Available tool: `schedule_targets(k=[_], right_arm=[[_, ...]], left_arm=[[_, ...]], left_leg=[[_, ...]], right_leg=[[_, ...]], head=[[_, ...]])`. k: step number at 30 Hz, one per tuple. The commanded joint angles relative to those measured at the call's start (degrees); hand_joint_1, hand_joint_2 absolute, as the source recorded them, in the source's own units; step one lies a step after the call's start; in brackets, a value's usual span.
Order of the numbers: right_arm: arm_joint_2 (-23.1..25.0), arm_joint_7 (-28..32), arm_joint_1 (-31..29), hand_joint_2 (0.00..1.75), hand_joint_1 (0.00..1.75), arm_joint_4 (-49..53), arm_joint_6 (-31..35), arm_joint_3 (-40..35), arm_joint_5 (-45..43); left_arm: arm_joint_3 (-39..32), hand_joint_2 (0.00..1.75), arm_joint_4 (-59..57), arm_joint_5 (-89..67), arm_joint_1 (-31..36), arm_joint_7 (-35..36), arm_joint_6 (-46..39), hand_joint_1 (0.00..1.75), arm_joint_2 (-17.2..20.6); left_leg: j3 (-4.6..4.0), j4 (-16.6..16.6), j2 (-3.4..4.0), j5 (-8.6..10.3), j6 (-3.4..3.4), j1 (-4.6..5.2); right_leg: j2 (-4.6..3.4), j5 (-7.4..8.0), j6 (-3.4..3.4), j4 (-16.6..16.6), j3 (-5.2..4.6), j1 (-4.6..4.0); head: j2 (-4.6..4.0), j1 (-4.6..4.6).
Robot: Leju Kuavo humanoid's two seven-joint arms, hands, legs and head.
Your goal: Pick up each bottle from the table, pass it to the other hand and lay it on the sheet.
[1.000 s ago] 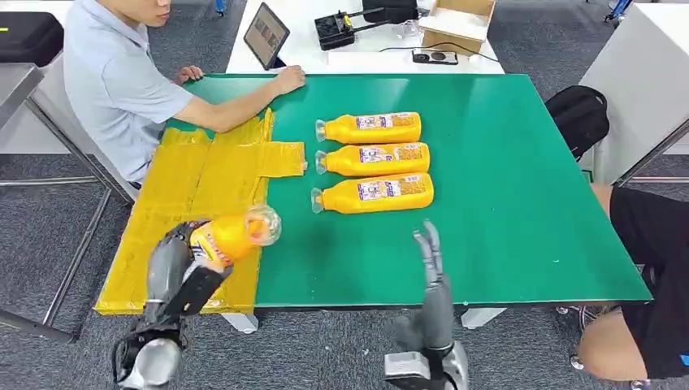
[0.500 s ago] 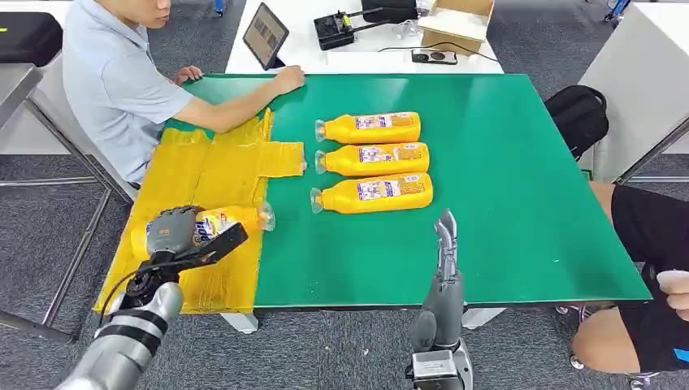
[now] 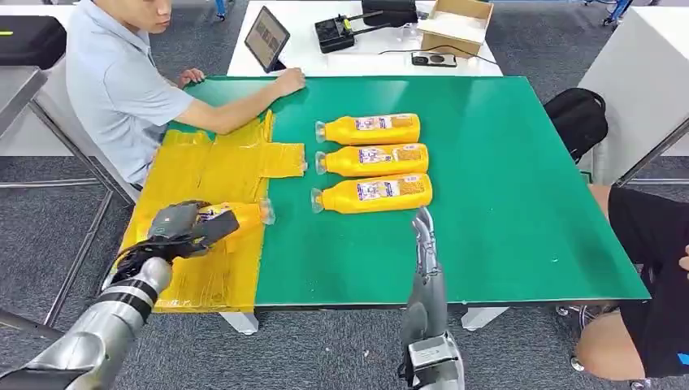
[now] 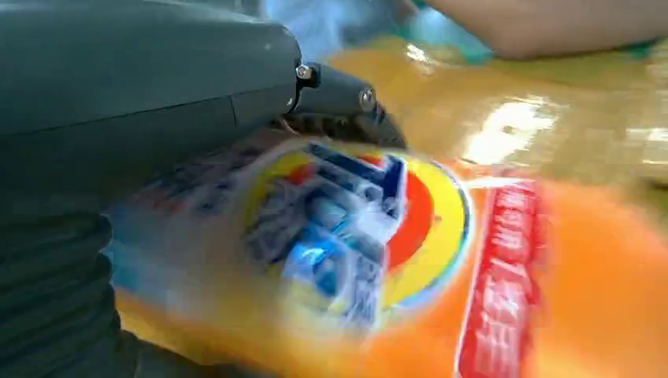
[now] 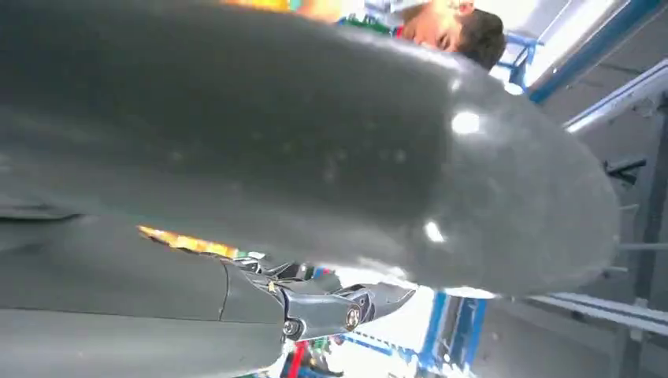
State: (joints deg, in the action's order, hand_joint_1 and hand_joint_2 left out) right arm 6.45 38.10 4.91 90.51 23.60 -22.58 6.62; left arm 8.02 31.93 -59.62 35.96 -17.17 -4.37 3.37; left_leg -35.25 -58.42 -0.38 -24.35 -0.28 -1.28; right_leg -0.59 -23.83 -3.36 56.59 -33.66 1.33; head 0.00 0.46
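My left hand (image 3: pixel 180 227) grips an orange bottle (image 3: pixel 236 217) lying low over the yellow sheet (image 3: pixel 203 175), its cap toward the green table (image 3: pixel 504 162). Close up, that bottle's label (image 4: pixel 370 236) lies against my left hand (image 4: pixel 142 94). Three more orange bottles lie side by side mid-table: the far one (image 3: pixel 370 128), the middle one (image 3: pixel 374 159) and the near one (image 3: pixel 375 193). My right hand (image 3: pixel 424 244) stands edge-on with straight fingers and nothing in it, just in front of the near bottle; its grey cover (image 5: pixel 276 134) is seen close up.
A person sits at the far left with an arm (image 3: pixel 244 101) resting across the table's back corner and the sheet's far edge. A white desk behind holds a tablet (image 3: pixel 266 36), a black device (image 3: pixel 335 32) and a cardboard box (image 3: pixel 457 23). Another person's legs (image 3: pixel 642 268) are at the right.
My left hand has carried the bottle from the sheet's near edge farther onto the sheet and lower. My right hand has barely moved, staying in front of the near bottle.
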Motion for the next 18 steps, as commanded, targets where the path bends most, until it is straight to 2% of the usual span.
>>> schedule_targets(k=[1,2,3,5,12,15,18], right_arm=[[0.26,1.90,-2.47,0.00,0.00,-4.73,-0.63,1.05,-0.54],[0.26,1.90,-2.47,0.00,0.00,-4.73,-0.63,1.05,-0.54],[0.19,1.90,-3.05,0.00,0.00,-5.22,-2.36,0.92,-1.28],[0.39,1.90,-3.83,0.00,0.00,-6.05,-3.51,0.96,-1.51],[0.32,1.90,-5.07,0.00,0.00,-7.03,-5.21,1.09,-2.10],[0.25,1.90,-4.66,0.00,0.00,-6.92,-4.87,1.26,-1.94],[-0.03,1.90,-3.75,0.00,0.00,-6.47,-4.33,0.90,-1.38]], left_arm=[[-3.85,1.75,-4.15,1.74,-1.35,-2.42,1.84,0.05,0.31],[-3.85,1.75,-4.15,1.74,-1.35,-2.42,1.84,0.00,0.31],[-4.26,1.75,-2.04,5.63,-2.98,-8.28,6.00,0.00,1.59],[-3.68,1.75,0.30,8.83,-4.50,-11.45,10.73,0.00,3.48],[0.46,1.75,9.54,15.51,-6.93,-14.37,16.58,0.00,6.97],[-3.27,1.75,17.10,24.08,-9.24,-16.86,14.71,0.00,4.44],[-5.61,1.75,31.60,35.16,-14.62,-19.18,14.94,0.00,0.87]], left_leg=[[0.21,0.13,0.10,-0.02,0.11,0.03],[0.18,0.09,0.10,-0.03,0.10,0.02],[0.19,0.09,0.09,-0.03,0.09,0.02],[0.21,0.13,0.24,-0.03,0.08,0.05],[0.20,0.07,0.20,-0.03,0.07,0.01],[0.16,0.06,0.11,-0.03,0.08,0.00],[0.07,0.03,-0.01,-0.03,0.10,-0.01]], right_leg=[[-0.06,0.01,0.13,-0.14,0.19,-0.01],[-0.08,0.01,0.12,-0.10,0.18,-0.01],[-0.07,0.01,0.11,-0.10,0.21,-0.01],[-0.21,0.05,0.13,-0.10,0.16,0.01],[-0.18,0.04,0.11,-0.05,0.14,-0.03],[-0.10,0.02,0.10,-0.03,0.13,-0.03],[0.07,-0.02,0.10,-0.04,0.09,-0.04]], head=[[0.00,0.00],[0.00,0.00],[0.00,0.02],[0.00,0.00],[0.00,0.00],[0.00,0.00],[0.00,0.02]])
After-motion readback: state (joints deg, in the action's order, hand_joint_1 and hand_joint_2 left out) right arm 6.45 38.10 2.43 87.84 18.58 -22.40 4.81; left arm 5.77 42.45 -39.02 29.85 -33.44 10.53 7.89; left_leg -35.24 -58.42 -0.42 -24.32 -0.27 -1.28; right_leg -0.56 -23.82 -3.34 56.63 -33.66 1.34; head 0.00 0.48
